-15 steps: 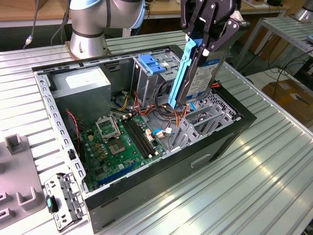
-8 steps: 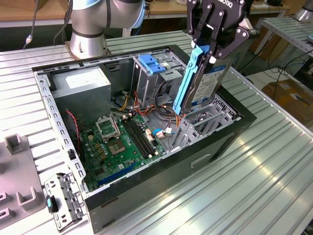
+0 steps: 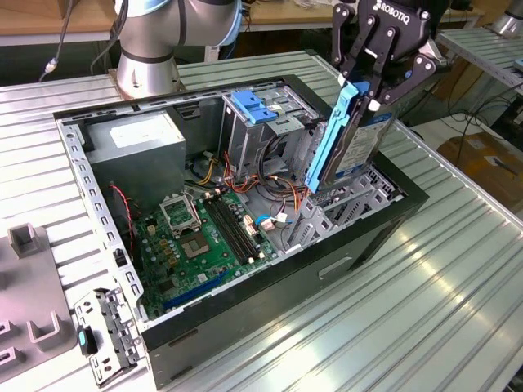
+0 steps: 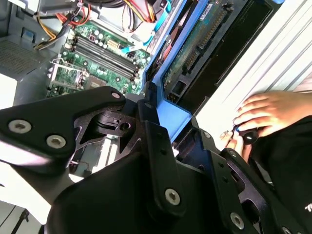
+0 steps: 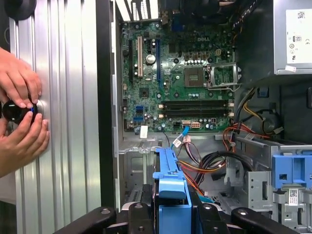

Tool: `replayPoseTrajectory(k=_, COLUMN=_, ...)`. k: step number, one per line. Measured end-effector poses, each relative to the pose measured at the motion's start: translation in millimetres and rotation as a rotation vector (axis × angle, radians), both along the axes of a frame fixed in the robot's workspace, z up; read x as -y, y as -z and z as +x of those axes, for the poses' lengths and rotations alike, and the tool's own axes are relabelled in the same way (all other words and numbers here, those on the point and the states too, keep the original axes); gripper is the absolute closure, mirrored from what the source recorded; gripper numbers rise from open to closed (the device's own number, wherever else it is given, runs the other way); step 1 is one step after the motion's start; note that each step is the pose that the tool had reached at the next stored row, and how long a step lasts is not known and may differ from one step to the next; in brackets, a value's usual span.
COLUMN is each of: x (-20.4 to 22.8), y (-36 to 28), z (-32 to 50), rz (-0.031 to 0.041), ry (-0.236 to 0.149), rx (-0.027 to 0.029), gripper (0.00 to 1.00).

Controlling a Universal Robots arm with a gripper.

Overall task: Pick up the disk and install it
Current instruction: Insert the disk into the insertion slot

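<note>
Holds the disk in the claw, black fingers clamped tight on its upper end, over the blue carrier edge. Carries it on end, leaning a little, label side toward the near right in the exterior view. Hangs it above the right end of the open computer case. Has its lower end down at the grey drive cage there; cannot tell whether touching. Just to the exterior view's left of the disk, on the neighbouring bay, a blue latch. At the far left corner of the case, a grey power-supply box. Between them, flat on the case floor, the green motherboard. Under the case, a ribbed metal bench. In both wrist views, a person's hands on the bench beside the case, around a small black knob. In the second wrist view, the disk's green circuit-board side below the claw.
</note>
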State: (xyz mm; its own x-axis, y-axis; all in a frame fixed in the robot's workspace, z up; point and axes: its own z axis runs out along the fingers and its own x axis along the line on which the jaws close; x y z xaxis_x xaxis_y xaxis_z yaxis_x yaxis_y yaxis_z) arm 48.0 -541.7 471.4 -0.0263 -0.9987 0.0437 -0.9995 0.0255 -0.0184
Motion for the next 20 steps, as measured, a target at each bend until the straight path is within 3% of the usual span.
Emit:
replayPoseTrajectory(k=15, x=0.2, y=0.6, z=1.1, rz=0.0003, ry=0.0, rx=0.0, gripper=0.63)
replayPoseTrajectory(k=20, x=3.8, y=4.6, z=1.9, rz=0.0003, ry=0.0, rx=0.0, gripper=0.63)
